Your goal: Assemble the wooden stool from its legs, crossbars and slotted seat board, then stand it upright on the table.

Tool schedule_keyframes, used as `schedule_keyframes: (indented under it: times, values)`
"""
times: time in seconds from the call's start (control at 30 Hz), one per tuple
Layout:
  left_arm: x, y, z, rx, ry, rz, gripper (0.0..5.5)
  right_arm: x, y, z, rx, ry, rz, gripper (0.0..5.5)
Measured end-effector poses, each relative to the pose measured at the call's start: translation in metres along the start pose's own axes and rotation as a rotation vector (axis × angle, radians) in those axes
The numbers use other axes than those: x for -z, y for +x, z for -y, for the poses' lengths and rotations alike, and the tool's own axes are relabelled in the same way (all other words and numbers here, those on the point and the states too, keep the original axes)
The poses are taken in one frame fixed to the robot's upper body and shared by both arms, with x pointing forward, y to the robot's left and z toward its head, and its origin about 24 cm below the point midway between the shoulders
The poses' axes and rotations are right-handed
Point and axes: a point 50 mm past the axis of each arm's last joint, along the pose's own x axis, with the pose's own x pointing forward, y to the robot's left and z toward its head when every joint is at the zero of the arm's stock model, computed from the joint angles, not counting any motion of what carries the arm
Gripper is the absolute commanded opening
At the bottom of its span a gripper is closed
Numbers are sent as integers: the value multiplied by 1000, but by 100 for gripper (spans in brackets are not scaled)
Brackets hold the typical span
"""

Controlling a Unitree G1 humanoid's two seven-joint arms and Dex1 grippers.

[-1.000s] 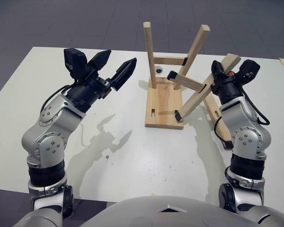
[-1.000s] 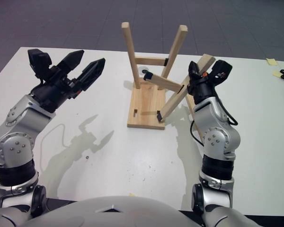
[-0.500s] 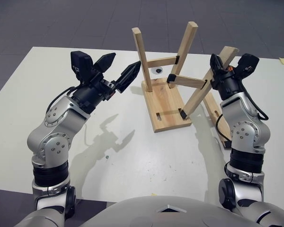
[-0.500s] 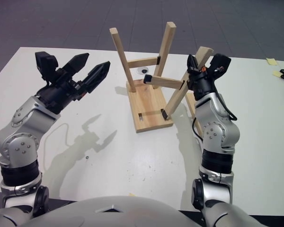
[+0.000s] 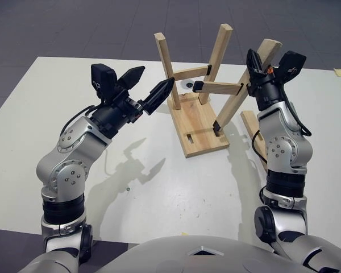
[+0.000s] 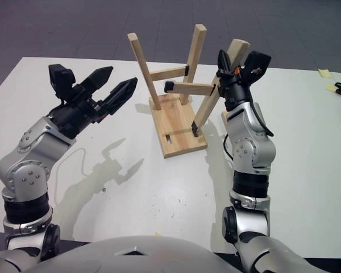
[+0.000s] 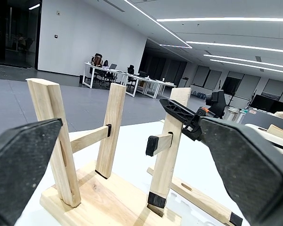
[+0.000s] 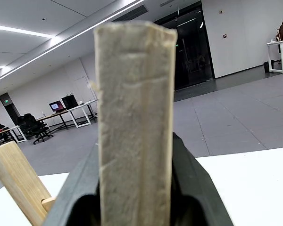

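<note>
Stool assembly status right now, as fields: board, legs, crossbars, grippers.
seat board: flat on the table
standing legs: two, in the board, joined by a crossbar
third leg: tilted, held by the right gripper; lower end at the board's edge, seating unclear
second crossbar: sticks out from the third leg
fourth leg: lying on the table by the right arm
left gripper: open, holding nothing, near one standing leg

Head stereo, two wrist cams
Head pair: forward-down over table point(image 5: 159, 193), sharing stool point(image 5: 202, 131); left wrist near, facing stool; right wrist tight against leg point(image 8: 134, 127).
</note>
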Motion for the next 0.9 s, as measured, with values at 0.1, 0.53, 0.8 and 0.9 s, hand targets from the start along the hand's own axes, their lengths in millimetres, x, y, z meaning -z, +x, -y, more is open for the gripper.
schedule_keyframes:
  times: [0.1, 0.53, 0.8, 0.9]
  values:
    - [0, 0, 0, 2, -1, -1, 540, 5, -2, 2, -1, -22, -10, 102]
    - [3, -2, 0, -1, -9, -10, 540, 13, -17, -7, -13, -16, -26, 102]
    - [6, -3, -1, -6, -19, -17, 540, 12, -30, -10, -57, -66, -12, 102]
    - [8, -2, 1, 1, -23, -23, 540, 14, -23, -15, -65, -79, -9, 102]
